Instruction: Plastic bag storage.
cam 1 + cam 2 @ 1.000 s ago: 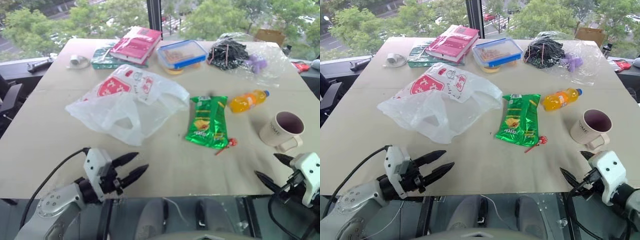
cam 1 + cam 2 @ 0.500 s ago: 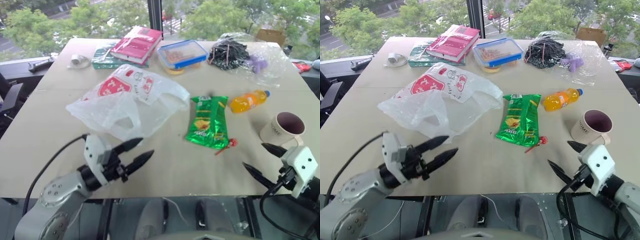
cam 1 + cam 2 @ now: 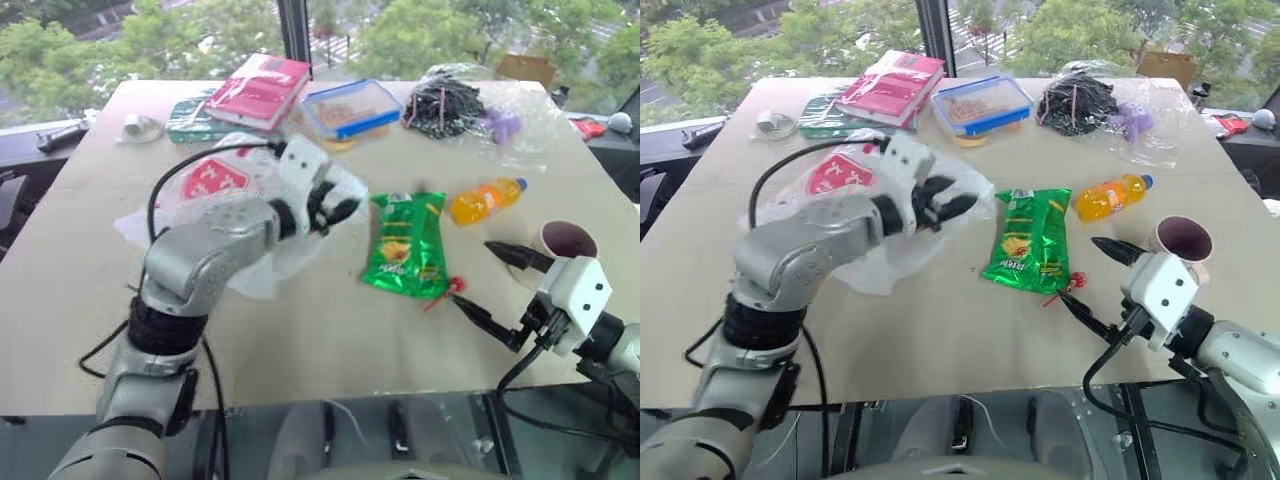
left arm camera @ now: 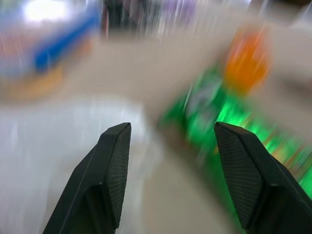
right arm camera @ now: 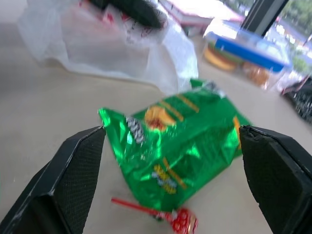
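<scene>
two arms reach over the beige table (image 3: 330, 340). at the far left a small roll of tape (image 3: 135, 126) lies near the table's edge, with a green book (image 3: 188, 120) and a red book (image 3: 258, 88) stacked at the back. the plastic bag (image 3: 205, 185), translucent white with a red-and-white logo, lies crumpled on the left half of the table, just left of the green snack packet (image 3: 406, 243). the left gripper (image 3: 333, 207) hangs over the bag's right part, its fingers parted with nothing between them; whether they touch the bag cannot be told. behind it sits a blue-lidded food box (image 3: 349, 108). a red lollipop (image 5: 168, 218) lies against the packet's near corner. further right, black cables in clear wrap (image 3: 450, 103) sit at the back, an orange drink bottle (image 3: 486, 200) lies on its side, and a white mug (image 3: 567, 240) stands near the right edge. the right gripper (image 3: 490, 287) hovers at the near right, jaws spread wide and empty, pointing toward the packet, one fingertip close to the lollipop.
</scene>
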Robot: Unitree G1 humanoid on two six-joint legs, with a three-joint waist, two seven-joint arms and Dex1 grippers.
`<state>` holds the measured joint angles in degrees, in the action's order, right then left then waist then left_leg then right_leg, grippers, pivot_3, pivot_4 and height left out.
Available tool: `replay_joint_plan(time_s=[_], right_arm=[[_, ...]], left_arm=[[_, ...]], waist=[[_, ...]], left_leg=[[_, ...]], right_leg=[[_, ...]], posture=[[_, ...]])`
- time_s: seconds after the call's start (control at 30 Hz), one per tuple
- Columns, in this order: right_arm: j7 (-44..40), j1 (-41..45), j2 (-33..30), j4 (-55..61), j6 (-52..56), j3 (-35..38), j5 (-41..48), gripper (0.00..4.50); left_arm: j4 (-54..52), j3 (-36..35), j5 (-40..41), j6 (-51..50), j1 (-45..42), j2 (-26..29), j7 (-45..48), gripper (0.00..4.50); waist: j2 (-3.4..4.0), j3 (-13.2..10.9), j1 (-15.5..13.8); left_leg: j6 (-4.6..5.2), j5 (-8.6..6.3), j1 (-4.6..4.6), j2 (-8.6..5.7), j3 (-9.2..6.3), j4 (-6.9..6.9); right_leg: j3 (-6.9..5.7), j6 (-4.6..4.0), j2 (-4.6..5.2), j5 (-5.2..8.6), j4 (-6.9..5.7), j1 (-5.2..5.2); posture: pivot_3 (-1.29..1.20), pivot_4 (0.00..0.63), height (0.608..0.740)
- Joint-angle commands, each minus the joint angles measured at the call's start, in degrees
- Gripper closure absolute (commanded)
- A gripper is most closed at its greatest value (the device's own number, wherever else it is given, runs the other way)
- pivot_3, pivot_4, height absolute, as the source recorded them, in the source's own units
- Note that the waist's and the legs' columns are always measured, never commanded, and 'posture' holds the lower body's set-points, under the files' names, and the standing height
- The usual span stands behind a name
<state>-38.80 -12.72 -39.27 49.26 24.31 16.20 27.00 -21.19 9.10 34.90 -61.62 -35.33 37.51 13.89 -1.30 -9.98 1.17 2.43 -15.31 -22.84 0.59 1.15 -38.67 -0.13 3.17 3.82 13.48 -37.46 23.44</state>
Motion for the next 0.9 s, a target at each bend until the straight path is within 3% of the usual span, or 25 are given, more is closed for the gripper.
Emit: replay_joint_plan(time_s=[0.03, 0.23, 0.33, 0.43, 0.57, 0.67, 0.9], right_arm=[[-0.3, 1.3, -0.7, 2.5, 0.1, 0.8, 3.0, 0.07], [-1.7, 3.4, -1.1, 3.0, 0.2, -0.9, 6.6, 0.07], [-1.6, 4.2, -1.3, 2.5, -0.1, -1.5, 6.6, 0.07], [-1.4, 6.1, -1.5, 1.4, 0.2, -2.4, 6.6, 0.07], [-1.5, 6.6, -1.7, 0.9, -0.2, -3.5, 5.4, 0.07], [-1.0, 6.5, -1.8, 0.9, -0.2, -3.5, 4.9, 0.07], [0.0, 5.3, -1.6, 1.7, -0.5, -3.6, 3.8, 0.07]], left_arm=[[-9.6, -7.8, 1.1, -5.8, 7.2, 4.9, 0.3, 1.66], [-18.0, -19.2, 4.3, -11.5, 18.1, 8.1, 2.3, 1.66], [-20.4, -20.8, 3.5, -11.1, 21.9, 9.9, 3.2, 1.66], [-20.1, -20.3, -2.5, -5.2, 22.6, 10.4, 0.6, 1.66], [-18.4, -7.8, -18.3, 9.5, 18.9, 18.0, 0.9, 1.66], [-17.4, -2.3, -26.5, 15.2, 17.6, 21.2, 1.3, 1.66], [-10.7, 4.6, -38.9, 18.5, 13.5, 22.0, 3.2, 1.66]], waist=[[-0.01, 0.0, -0.1], [-0.08, 0.0, -1.7], [-0.08, 0.0, -2.1], [-0.09, 0.0, -2.1], [-0.11, 0.0, -2.1], [-0.09, 0.0, -2.0], [-0.09, 0.0, -2.0]], left_leg=[[-0.07, 0.04, -0.01, 0.05, -0.02, 0.09], [-0.04, 0.01, -0.05, 0.01, -0.04, 0.12], [-0.04, 0.01, -0.01, -0.01, -0.02, -0.03], [-0.04, 0.02, 0.01, -0.01, -0.02, -0.17], [-0.05, 0.02, 0.01, -0.03, -0.03, -0.26], [-0.02, 0.0, -0.01, -0.05, 0.07, -0.23], [-0.01, 0.0, -0.07, -0.02, 0.05, -0.15]], right_leg=[[0.01, -0.02, -0.01, 0.01, 0.0, 0.06], [-0.1, -0.03, 0.23, 0.02, 0.04, 0.07], [-0.07, -0.17, 0.24, 0.09, 0.09, -0.04], [-0.07, -0.21, 0.24, 0.1, 0.0, -0.07], [-0.06, -0.25, 0.21, 0.1, -0.11, -0.07], [0.02, -0.26, 0.23, 0.1, -0.05, -0.04], [-0.02, -0.15, 0.17, 0.04, 0.02, 0.01]], posture=[[0.0, 0.15, 0.74], [0.0, 0.15, 0.74], [0.0, 0.15, 0.74], [0.0, 0.15, 0.74], [0.0, 0.15, 0.74], [0.0, 0.15, 0.74], [0.0, 0.15, 0.74]])
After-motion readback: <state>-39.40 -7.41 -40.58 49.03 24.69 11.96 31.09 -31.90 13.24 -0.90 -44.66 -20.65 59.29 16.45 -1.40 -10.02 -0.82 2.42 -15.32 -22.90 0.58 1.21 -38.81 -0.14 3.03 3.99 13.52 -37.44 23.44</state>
